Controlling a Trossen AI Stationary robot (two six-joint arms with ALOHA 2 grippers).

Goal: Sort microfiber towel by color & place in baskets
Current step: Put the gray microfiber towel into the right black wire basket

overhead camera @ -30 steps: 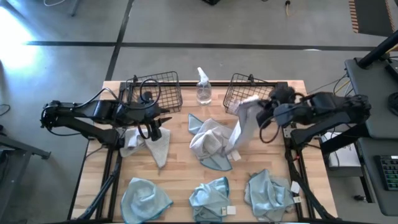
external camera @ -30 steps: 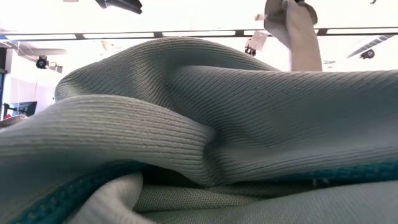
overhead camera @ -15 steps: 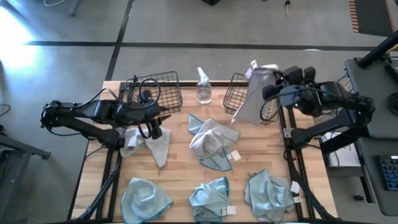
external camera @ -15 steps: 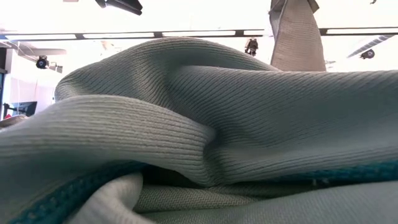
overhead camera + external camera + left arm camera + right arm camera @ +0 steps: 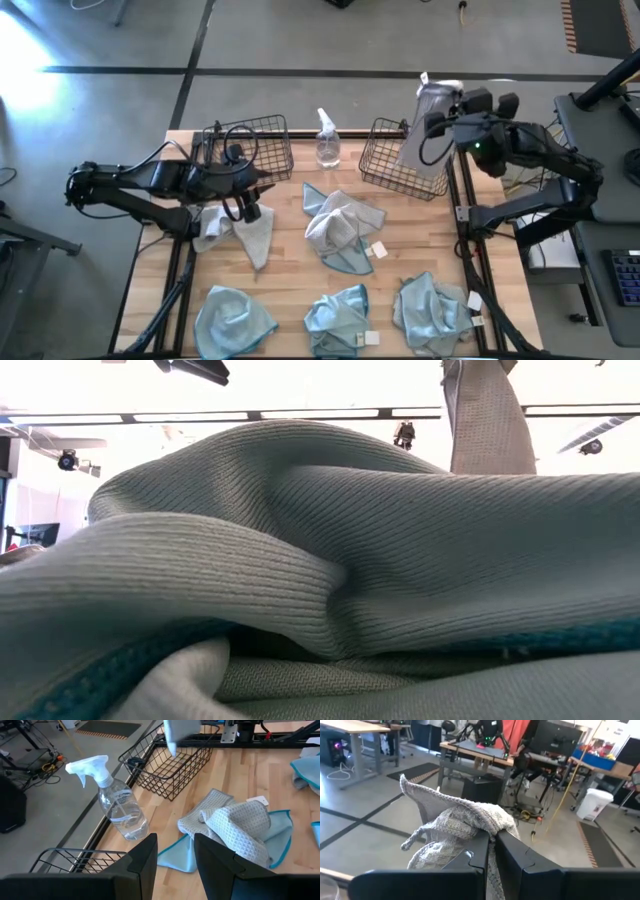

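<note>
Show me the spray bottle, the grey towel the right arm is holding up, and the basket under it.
spray bottle (image 5: 120, 810), left wrist view, on its clear body.
grey towel (image 5: 418, 150), high view, on the hanging part below the right pincer.
right basket (image 5: 385, 172), high view, on its mesh wall.

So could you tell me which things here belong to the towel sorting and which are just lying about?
Part of the job:
- grey towel held up by the right gripper
- right basket
- left basket
- towels on the table
- left gripper, open

Lying about:
- spray bottle
</note>
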